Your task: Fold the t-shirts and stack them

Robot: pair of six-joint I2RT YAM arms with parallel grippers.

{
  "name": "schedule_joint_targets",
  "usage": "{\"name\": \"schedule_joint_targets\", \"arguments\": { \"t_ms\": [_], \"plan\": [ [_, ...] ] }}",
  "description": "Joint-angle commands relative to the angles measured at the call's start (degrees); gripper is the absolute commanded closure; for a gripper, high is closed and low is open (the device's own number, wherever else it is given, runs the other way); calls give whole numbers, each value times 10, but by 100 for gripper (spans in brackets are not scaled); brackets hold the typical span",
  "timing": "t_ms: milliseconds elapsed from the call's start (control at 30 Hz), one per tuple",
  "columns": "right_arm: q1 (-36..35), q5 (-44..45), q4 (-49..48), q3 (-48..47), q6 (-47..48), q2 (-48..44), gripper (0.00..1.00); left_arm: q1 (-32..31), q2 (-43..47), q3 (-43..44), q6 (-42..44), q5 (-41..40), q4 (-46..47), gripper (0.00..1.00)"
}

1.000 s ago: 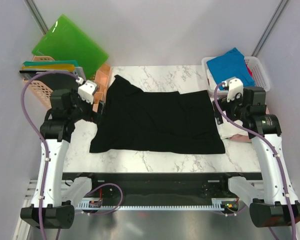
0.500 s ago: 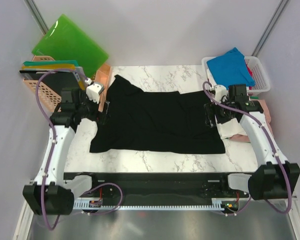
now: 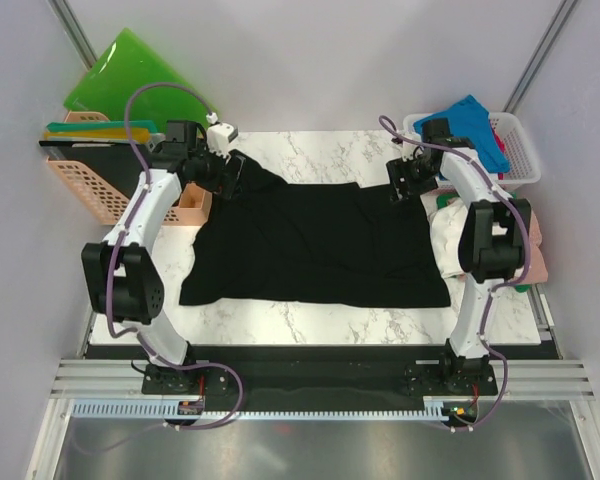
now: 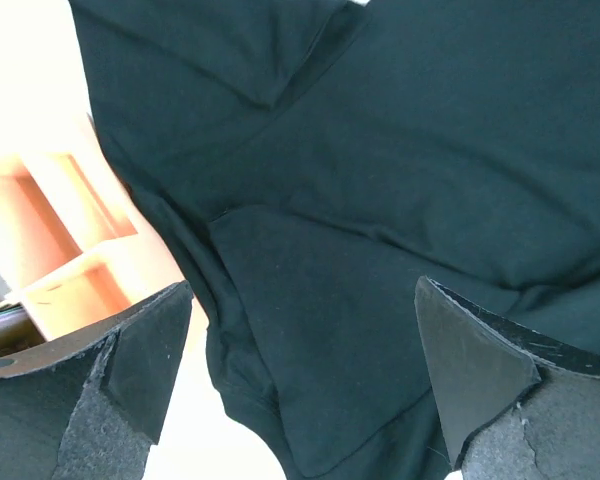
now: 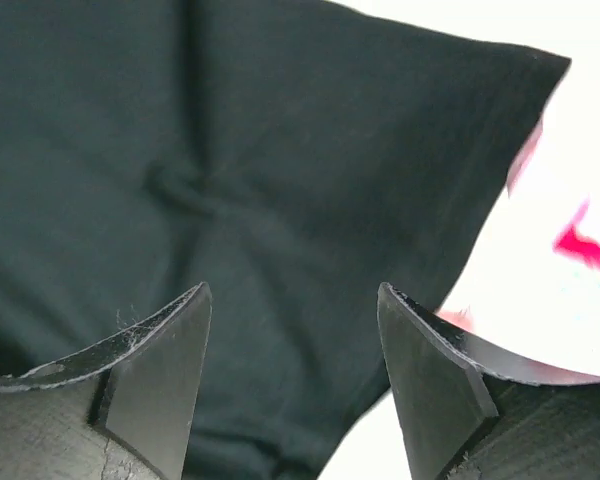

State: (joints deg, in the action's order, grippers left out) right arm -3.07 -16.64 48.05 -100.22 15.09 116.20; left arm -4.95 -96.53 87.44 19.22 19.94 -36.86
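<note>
A large black t-shirt (image 3: 315, 240) lies spread across the marble table (image 3: 310, 150). My left gripper (image 3: 230, 175) hangs open over its far left sleeve. In the left wrist view the black cloth (image 4: 380, 180) fills the space under the left gripper (image 4: 300, 330), and nothing is pinched. My right gripper (image 3: 405, 180) is open over the shirt's far right corner. The right wrist view shows that corner (image 5: 230, 150) below the right gripper (image 5: 292, 330), jaws apart and holding nothing. A bright blue t-shirt (image 3: 465, 130) lies in the white basket (image 3: 520, 150).
Stiff green boards (image 3: 135, 85) lean at the back left above an orange basket (image 3: 80, 180). White cloth (image 3: 448, 245) and pink cloth (image 3: 535, 262) lie right of the black shirt, partly behind the right arm. The orange basket's wall (image 4: 70, 260) shows beside my left fingers.
Both arms have reached forward from the shirt's side edges to its far corners. The right jaws have narrowed a little; the left jaws stay wide.
</note>
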Motion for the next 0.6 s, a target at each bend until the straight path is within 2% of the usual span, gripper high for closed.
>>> {"name": "schedule_joint_targets", "arguments": {
  "t_ms": [0, 167, 333, 567],
  "plan": [
    [-11, 48, 16, -73, -15, 63, 25, -4, -35, 41, 15, -22, 6, 0],
    [-14, 90, 18, -139, -27, 118, 26, -8, -110, 78, 21, -40, 19, 0],
    [-17, 92, 15, -181, -45, 138, 25, -21, -153, 108, 35, -66, 46, 0],
    [-47, 104, 15, -158, -35, 119, 25, -53, -167, 126, 41, -65, 44, 0]
  ]
}}
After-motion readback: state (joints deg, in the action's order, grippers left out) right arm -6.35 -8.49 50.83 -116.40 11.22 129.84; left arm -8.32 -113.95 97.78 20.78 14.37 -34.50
